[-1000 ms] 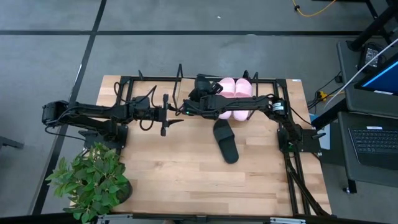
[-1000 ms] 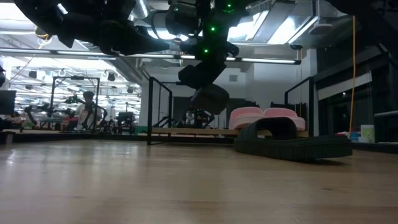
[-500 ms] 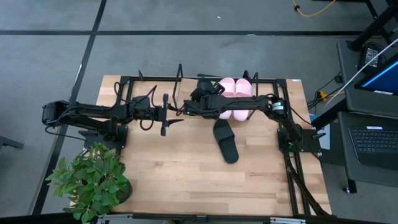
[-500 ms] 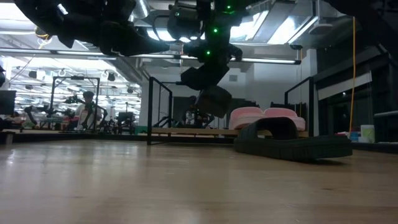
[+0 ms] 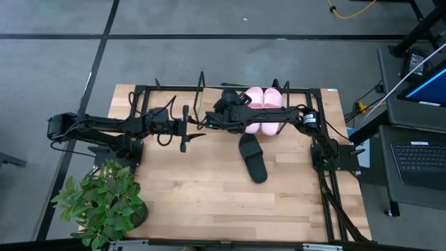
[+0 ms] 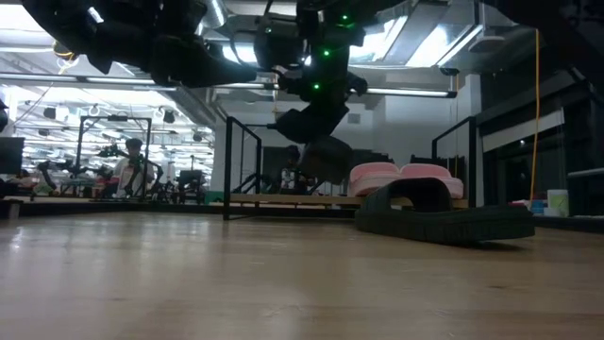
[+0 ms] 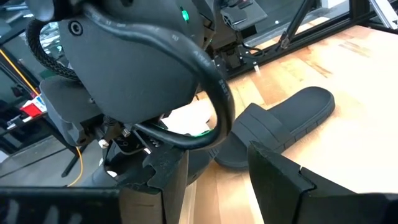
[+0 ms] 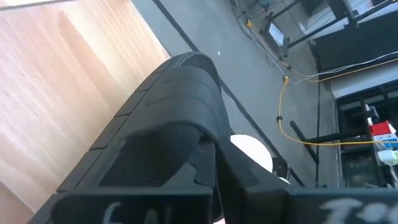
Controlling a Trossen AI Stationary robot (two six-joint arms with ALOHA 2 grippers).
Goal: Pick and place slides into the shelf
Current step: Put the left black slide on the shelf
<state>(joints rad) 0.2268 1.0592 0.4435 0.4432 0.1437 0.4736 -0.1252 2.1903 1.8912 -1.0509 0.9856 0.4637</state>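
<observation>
My right gripper is shut on a black slide and holds it over the shelf, just left of two pink slides that lie side by side on the shelf's board. In the low view the held slide hangs tilted below the gripper. A second black slide lies sole down on the tabletop near the middle. My left gripper waits open above the table to the left, and its wrist view shows the lying slide. My right gripper holds the black slide by its strap, the fingers shut on the strap's edge, coming slantwise from above and from the table's right. The slide is lifted clear and tilted, its sole reaching away past the fingers.
A potted plant stands at the table's near left corner. The shelf's black wire frame rises along the far side. Bare wood lies left of the pink slides on the shelf and across the table's near half.
</observation>
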